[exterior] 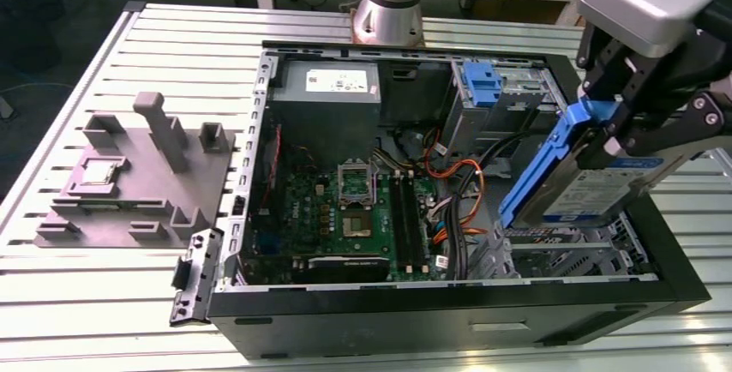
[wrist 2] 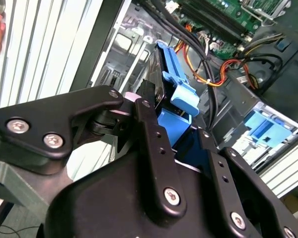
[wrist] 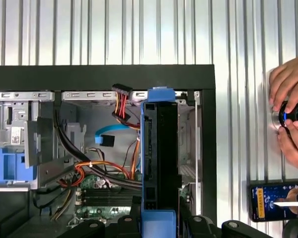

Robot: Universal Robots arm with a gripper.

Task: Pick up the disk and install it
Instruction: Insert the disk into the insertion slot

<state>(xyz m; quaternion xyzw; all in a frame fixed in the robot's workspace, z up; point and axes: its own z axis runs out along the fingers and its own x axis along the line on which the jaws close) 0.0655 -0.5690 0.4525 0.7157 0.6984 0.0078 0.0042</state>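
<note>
The disk (exterior: pixel 595 188), a silver-grey drive with a white-and-blue label in a blue carrier frame, hangs tilted over the open computer case (exterior: pixel 458 308), on the exterior view's right. My gripper (exterior: pixel 627 132) holds its upper end. Below it lies the metal drive bay (exterior: pixel 572 252) at the case's corner; the disk's lower end is just above the bay. In the second wrist view the fingers (wrist 2: pixel 151 134) clamp the disk (wrist 2: pixel 176 94) by its blue frame. The first wrist view looks along the disk (wrist: pixel 159 158), edge-on, held by the gripper (wrist: pixel 159 220).
A second blue bracket (exterior: pixel 483 81) sits in the upper bay. Orange and black cables (exterior: pixel 464 192) run beside the motherboard (exterior: pixel 343 218). A grey fixture (exterior: pixel 137 175) stands at the exterior view's left. A person's hands (wrist: pixel 288 84) and a phone (wrist: pixel 278 201) lie outside the case.
</note>
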